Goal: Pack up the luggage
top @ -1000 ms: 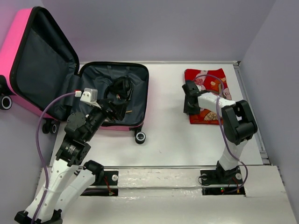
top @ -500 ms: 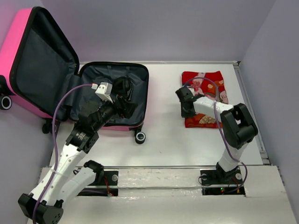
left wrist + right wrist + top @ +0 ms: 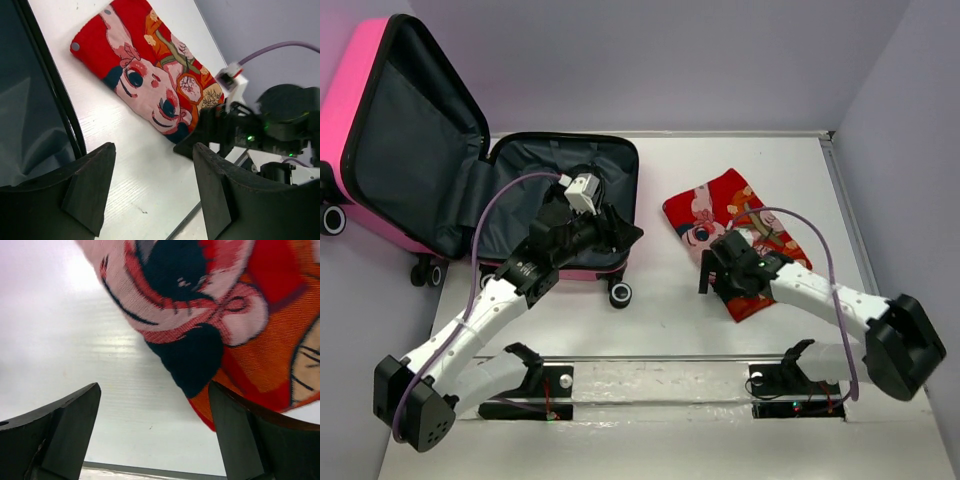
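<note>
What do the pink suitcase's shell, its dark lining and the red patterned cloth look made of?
Hot-pink suitcase shell: hard plastic by the look, smooth, slightly glossy, holding its shape upright. Dark grey lining: thin fabric, matte, with soft creases. Red patterned cloth: probably a woven textile; fine diagonal weave ribs show up close.

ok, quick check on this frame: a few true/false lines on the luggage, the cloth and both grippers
The luggage lies open. True.
The red cloth is inside the luggage. False: it lies on the table, to the right of the luggage in the top view.
The right gripper is shut on the cloth. False: its jaws stand open with nothing between them.
The left gripper is open and empty. True.
</note>
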Robot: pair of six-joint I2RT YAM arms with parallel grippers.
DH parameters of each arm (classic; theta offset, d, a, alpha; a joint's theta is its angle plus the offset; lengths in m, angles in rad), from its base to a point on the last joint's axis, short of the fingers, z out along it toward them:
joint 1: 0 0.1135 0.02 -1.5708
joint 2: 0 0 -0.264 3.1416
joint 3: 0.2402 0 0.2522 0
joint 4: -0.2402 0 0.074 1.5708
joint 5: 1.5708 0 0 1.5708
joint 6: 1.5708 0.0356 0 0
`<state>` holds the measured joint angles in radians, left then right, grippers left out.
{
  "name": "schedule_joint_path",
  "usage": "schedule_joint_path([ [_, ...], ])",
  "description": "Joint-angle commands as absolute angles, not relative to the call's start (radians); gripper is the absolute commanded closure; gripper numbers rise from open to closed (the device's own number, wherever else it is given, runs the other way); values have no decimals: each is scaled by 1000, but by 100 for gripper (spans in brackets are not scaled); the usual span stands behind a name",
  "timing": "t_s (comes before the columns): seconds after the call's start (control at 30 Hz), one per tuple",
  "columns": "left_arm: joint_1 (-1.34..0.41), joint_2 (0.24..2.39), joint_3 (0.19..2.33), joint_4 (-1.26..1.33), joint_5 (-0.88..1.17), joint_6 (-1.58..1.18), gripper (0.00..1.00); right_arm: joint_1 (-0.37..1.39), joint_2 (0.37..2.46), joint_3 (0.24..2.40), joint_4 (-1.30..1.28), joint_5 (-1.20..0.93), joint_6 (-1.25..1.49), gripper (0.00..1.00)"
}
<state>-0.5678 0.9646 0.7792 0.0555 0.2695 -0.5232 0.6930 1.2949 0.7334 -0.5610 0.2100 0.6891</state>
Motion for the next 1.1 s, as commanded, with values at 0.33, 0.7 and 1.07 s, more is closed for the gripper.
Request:
schedule_joint_path([
  [0.33, -713, 930, 885, 72, 76, -545, 15, 157, 917, 606, -646, 391, 927, 0],
  [0.7, -986, 1014, 902, 66, -222, -535, 8, -208, 1021, 548, -473, 230, 821, 0],
  [1.07, -1006, 1247, 945, 124, -242, -523, 6, -209, 1376, 575, -224, 17, 761, 68],
])
